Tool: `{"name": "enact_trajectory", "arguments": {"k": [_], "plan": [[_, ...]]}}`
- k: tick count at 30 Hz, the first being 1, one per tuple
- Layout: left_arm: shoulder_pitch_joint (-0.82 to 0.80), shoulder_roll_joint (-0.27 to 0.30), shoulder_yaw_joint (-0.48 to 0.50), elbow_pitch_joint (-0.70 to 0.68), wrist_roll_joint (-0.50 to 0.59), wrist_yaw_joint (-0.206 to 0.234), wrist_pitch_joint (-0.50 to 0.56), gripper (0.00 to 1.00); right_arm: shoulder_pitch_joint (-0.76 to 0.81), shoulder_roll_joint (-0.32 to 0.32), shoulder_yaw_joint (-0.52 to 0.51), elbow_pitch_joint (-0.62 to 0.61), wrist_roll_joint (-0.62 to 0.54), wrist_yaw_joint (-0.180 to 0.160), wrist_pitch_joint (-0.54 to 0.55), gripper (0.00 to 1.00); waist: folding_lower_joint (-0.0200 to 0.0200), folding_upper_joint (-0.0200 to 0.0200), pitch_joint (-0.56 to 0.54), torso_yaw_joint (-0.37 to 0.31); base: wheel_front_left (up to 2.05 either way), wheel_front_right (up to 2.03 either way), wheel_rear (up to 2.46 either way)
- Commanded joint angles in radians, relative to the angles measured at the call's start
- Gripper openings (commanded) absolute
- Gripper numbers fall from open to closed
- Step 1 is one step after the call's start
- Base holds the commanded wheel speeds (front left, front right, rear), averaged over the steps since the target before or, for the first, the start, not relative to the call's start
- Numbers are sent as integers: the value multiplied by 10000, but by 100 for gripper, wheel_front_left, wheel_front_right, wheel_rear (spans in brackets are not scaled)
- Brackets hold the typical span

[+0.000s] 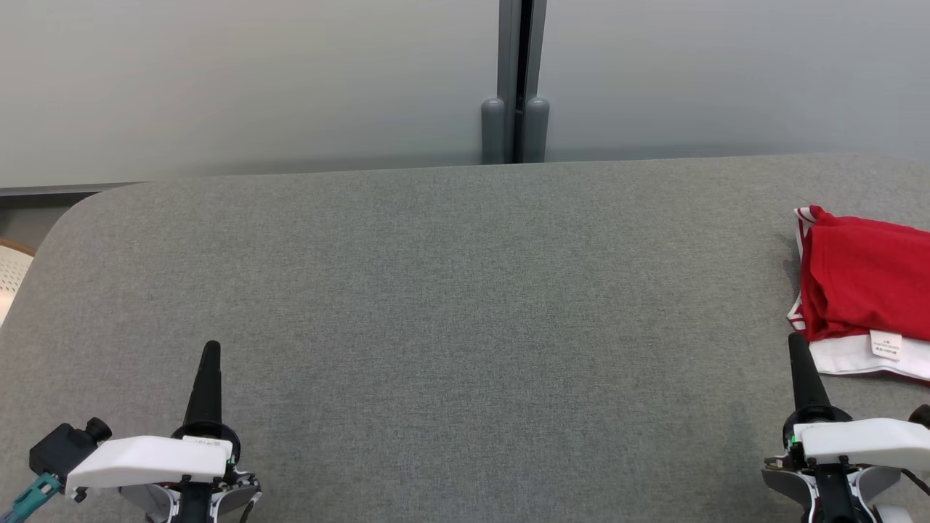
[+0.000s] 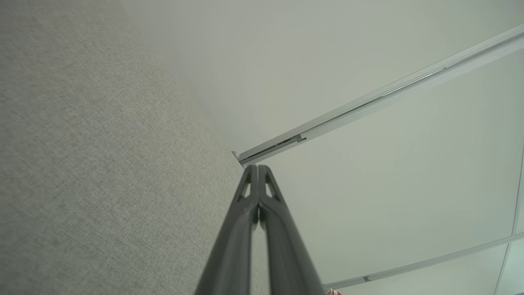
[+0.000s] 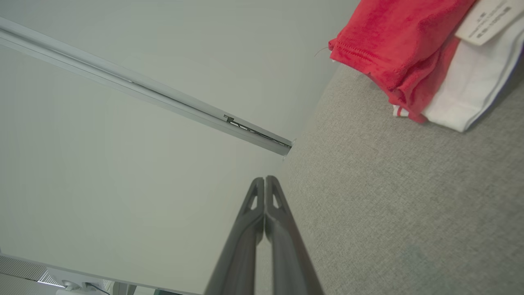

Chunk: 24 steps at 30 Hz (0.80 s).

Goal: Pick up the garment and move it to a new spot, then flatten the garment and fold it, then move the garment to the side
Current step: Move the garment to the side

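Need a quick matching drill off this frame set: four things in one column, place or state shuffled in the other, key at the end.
Things
1. red garment
2. left gripper
3. right gripper
4. care label

Place or state
A. fingers shut, tip beside the garment's near corner
B. white, lying on the garment's white band
C. fingers shut, over bare grey padded surface, far from the garment
D. folded, at the surface's far right

Pairs: 1-D, 2-C, 3-A, 4-B

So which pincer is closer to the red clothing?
The right gripper, its tip beside the white hem of the folded red garment; the left gripper sits far across the grey table.
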Motion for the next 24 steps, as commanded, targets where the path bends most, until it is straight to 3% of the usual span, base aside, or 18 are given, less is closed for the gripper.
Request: {"name": "enact_trajectory", "arguments": {"k": [1, 24], "plan": [[-267, 61, 98, -63, -328, -62, 76, 0, -28, -70, -64, -127, 353, 4, 123, 0, 0, -1, -15, -16, 0, 0, 0], [-324, 70, 344, -26, -2208, -126, 604, 0, 16, -68, -355, -284, 2267, 2, 651, 0, 0, -1, -154, -166, 0, 0, 0]]}}
